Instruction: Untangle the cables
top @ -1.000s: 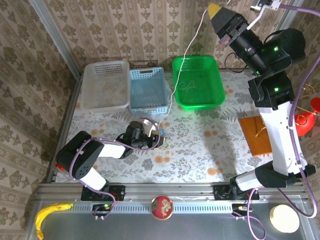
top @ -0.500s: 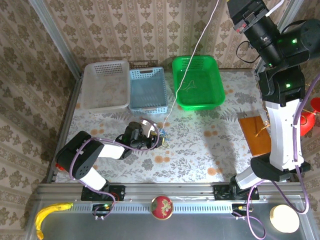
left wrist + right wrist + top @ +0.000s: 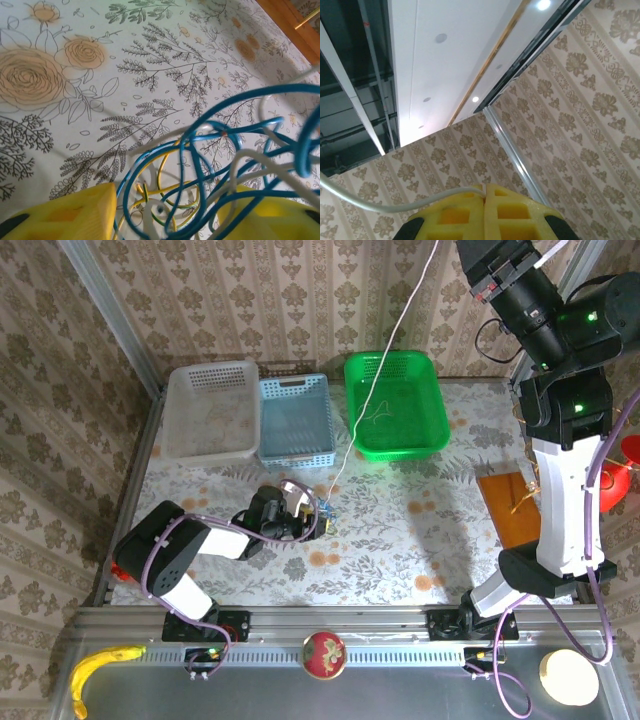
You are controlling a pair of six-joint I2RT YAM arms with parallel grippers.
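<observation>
Cables (image 3: pixel 325 511) bunched in a small tangle of blue, yellow and whitish wire, lying near the middle of the floral tabletop (image 3: pixel 420 550), a little in front of the baskets. Appeared in the left wrist view as wide blue loops crossing over thinner yellow and pale strands.

One white cable (image 3: pixel 400 325) drawn out of the bunch. Ran in a straight, taut line up and to the right, past the left side of the green basket (image 3: pixel 400 450), toward the raised right arm.

Left claw (image 3: pixel 165 215) resting low at the tangle, arm stretched along the tabletop from the left. Yellow fingers (image 3: pixel 65 212) set apart with a moderate gap, loops of the bunch lying between them; could not tell whether either pad pressed on a wire.

Right claw (image 3: pixel 485 192) lifted high above the far right corner, pointed up at ceiling and patterned wallpaper. Pinched closed on the white cable, fingertips meeting with the wire emerging from the seam and curving off to the left.

Behind the tangle, three baskets side by side along the far wall: white basket (image 3: pixel 210 370), blue basket (image 3: pixel 295 387), then the green one with a thin yellow wire (image 3: pixel 375 412) curled inside. Wooden board (image 3: pixel 505 505) flat at the right edge of the tabletop.
</observation>
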